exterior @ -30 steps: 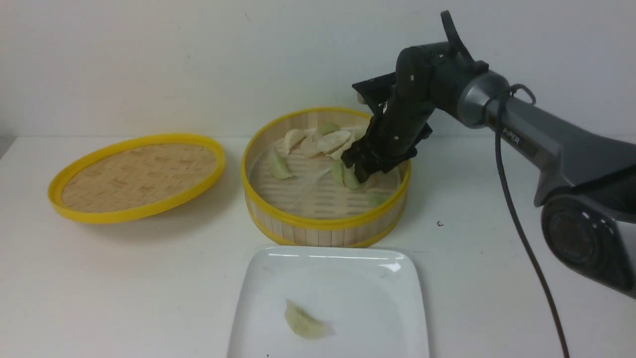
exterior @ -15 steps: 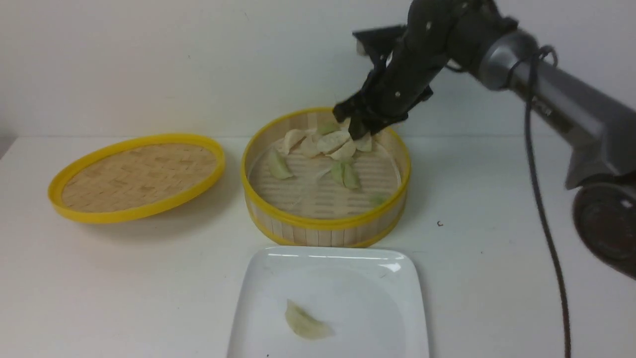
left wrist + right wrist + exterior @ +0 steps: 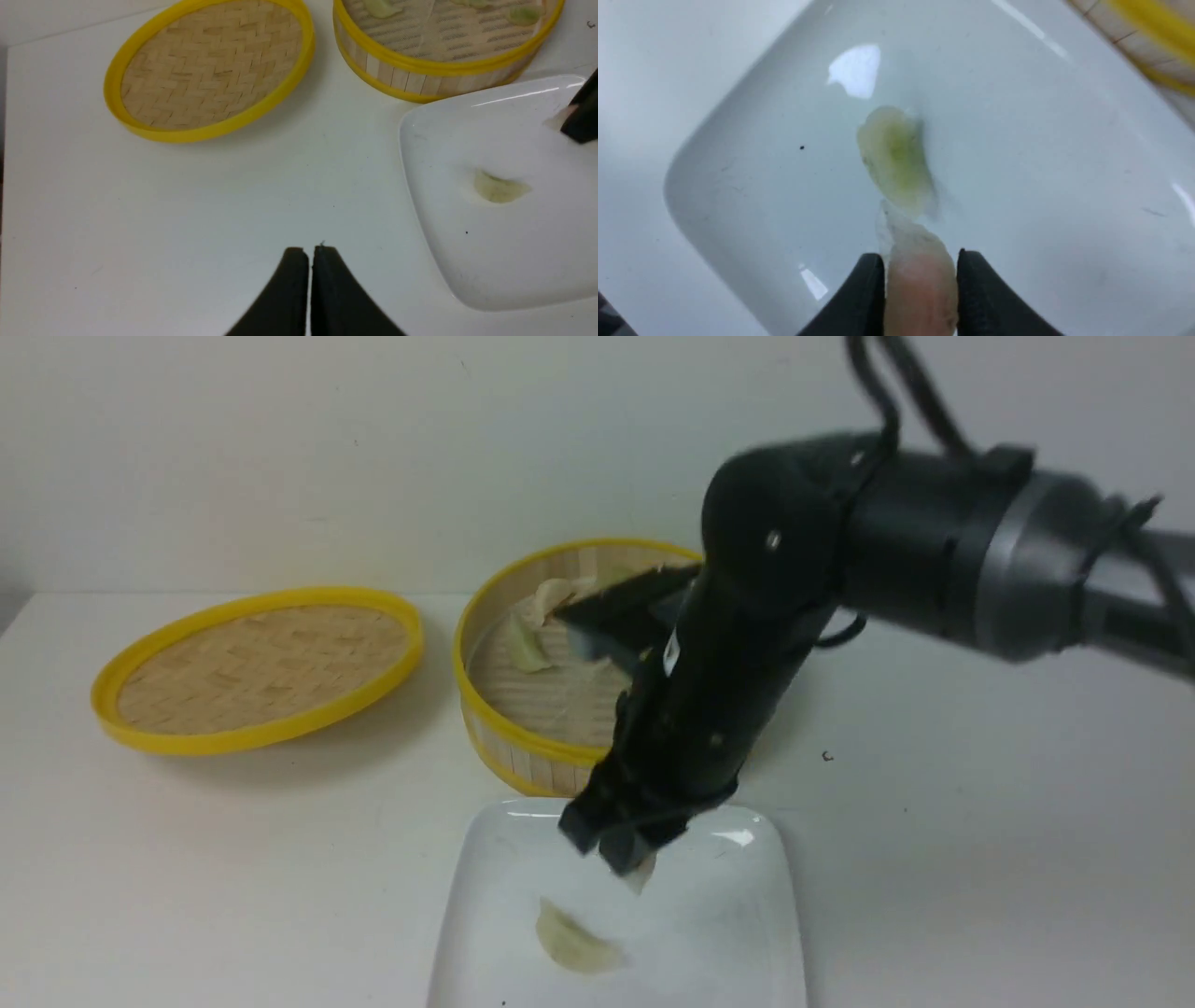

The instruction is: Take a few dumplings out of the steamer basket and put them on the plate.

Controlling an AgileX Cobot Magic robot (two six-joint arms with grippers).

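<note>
The right claw point(image 3: 624, 847) pinches a pinkish dumpling point(image 3: 919, 284) tight so it cannot slip. The plate point(image 3: 756, 933) waits right under the claw to catch it. A green dumpling point(image 3: 574, 945) lies there, near the claw's tip. The steamer basket point(image 3: 509, 747) sits behind. The left claw point(image 3: 309, 261) is closed on nothing.

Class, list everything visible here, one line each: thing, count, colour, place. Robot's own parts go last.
table: one, white, under everything
plate: one, white, front centre
steamer basket: one, bamboo, yellow rims, behind plate
lid: one, woven, yellow rim, left of steamer basket
basket dumplings: several, green and cream, partly hidden by arm
plated dumpling: one, pale green, on plate
held dumpling: one, pinkish, above plate
right gripper: one, black, shut on held dumpling
left gripper: one, black, shut, above table
</note>
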